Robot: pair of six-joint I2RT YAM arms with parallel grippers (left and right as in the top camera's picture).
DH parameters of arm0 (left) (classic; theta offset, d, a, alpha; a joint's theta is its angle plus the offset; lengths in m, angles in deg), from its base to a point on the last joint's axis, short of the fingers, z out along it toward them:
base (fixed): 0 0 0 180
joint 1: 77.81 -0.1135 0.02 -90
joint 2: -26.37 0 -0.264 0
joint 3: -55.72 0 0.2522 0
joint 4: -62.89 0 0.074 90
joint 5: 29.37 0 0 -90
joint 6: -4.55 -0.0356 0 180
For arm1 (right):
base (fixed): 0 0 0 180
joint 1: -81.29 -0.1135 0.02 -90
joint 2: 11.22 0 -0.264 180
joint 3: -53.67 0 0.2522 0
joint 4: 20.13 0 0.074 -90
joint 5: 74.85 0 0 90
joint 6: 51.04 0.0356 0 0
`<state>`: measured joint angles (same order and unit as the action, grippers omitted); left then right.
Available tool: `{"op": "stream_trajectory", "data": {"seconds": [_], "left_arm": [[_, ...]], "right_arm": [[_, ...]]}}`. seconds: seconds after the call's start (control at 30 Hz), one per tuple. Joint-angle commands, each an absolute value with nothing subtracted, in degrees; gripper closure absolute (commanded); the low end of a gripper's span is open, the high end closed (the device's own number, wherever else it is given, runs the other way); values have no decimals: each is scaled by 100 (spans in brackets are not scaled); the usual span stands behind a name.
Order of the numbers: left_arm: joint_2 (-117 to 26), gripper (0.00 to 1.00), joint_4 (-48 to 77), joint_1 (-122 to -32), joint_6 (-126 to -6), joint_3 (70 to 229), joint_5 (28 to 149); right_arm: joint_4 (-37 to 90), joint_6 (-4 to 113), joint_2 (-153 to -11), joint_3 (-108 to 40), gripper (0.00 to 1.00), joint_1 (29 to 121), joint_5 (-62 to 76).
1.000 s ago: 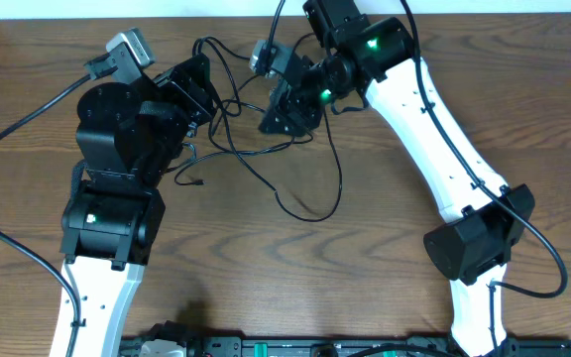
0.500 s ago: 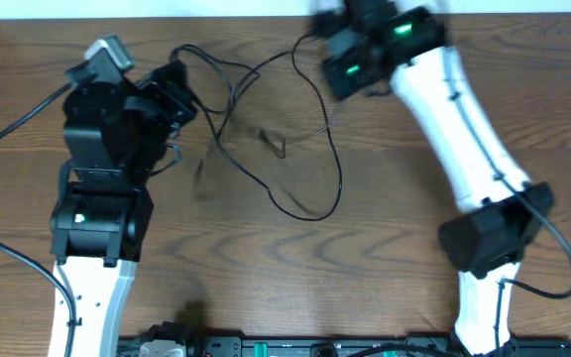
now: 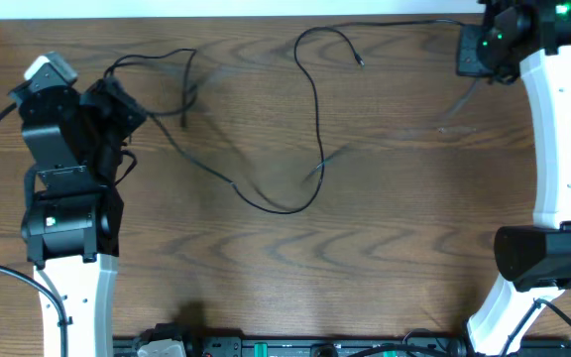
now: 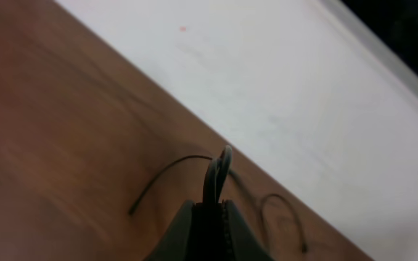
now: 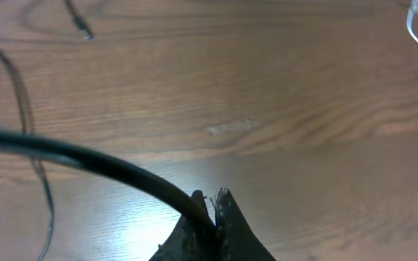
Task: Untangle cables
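Up close, left claw [image 4: 210, 206] and right claw [image 5: 210, 196] each tight on a black cable [image 5: 85, 161]; white cable [image 5: 414, 29] half out of frame.

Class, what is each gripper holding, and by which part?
The left gripper pinches a bent cable at its fold; the right gripper pinches a straight cable, where along its length cannot be told.
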<state>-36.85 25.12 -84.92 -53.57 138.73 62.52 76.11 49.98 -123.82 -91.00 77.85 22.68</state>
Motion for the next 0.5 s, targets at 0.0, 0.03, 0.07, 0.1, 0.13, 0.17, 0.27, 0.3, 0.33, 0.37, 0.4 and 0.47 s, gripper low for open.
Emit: {"op": "stream_trajectory", "data": {"seconds": [0.0,0.03,0.07,0.1,0.13,0.17,0.27,0.3,0.33,0.37,0.4,0.47], "left_arm": [[-3650,92,2387,-8667,-5794,14037,5970],[-3650,92,2335,-8707,-5800,14037,5973],[-3650,92,2291,-8735,-5800,14037,5977],[-3650,92,2248,-8744,-5800,14037,5981],[-3652,93,2213,-8744,-5800,14037,6012],[-3655,93,2195,-8742,-5803,14037,6075],[-3701,92,2195,-8737,-5800,14037,6405],[-3729,92,2195,-8737,-5800,14037,6451],[-3755,92,2193,-8737,-5803,14037,6451],[-3781,93,2191,-8737,-5803,14035,6449],[-3808,92,2175,-8737,-5803,14033,6449],[-3851,93,2151,-8739,-5846,14033,6447]], "right_arm": [[7646,5337,-12316,-9150,99,8021,2458],[7653,5333,-12272,-9150,99,8098,2366],[7657,5328,-12222,-9150,99,8163,2263],[7659,5324,-12178,-9150,99,8218,2167],[7659,5272,-12126,-9150,99,8259,2047],[7653,5160,-12091,-9150,99,8279,1905],[7659,4909,-11995,-9150,99,8253,1649],[7664,4891,-11975,-9150,99,8238,1662],[7666,4856,-11949,-9150,99,8238,1675],[7661,4852,-11942,-9150,99,8240,1701],[7661,4852,-11912,-9150,99,8281,1723],[7668,4856,-11877,-9150,99,8388,1730]]}}
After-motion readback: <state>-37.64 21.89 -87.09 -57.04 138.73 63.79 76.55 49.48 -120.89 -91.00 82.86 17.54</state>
